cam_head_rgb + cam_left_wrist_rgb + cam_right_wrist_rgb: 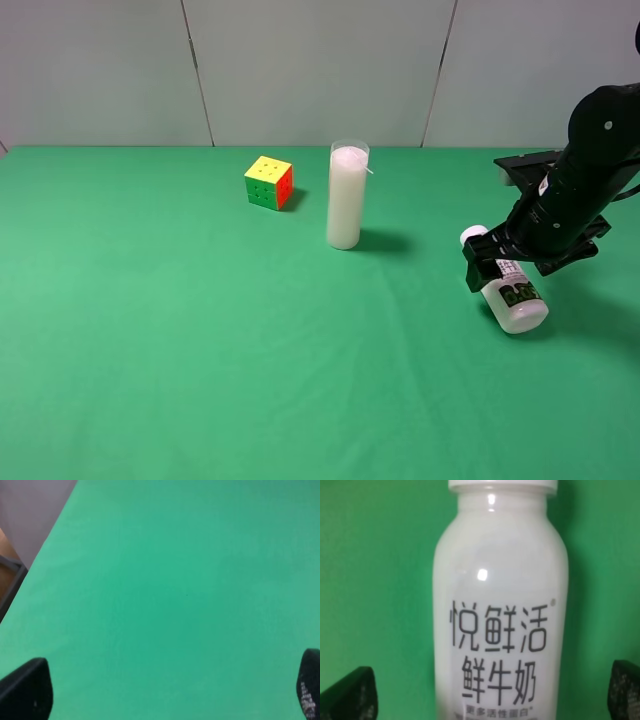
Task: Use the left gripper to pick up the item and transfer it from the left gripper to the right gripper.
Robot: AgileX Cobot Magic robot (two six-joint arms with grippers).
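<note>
Green cloth [200,350]: capped bottle [512,300], candle-filled glass [346,200].

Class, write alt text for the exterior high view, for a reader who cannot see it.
A small white bottle lies on its side at the right of a green table, with the right gripper straddling it, jaws open. Farther back stand a white candle in glass and, to its left, a coloured puzzle cube.

I note a green table [150,350]. The cube [269,182] sits near the far edge, about midway along it. The candle [347,196] stands upright beside the cube, on its right-edge side and apart from it. The bottle [515,300] lies on its side near the right edge, cap toward the far edge.
</note>
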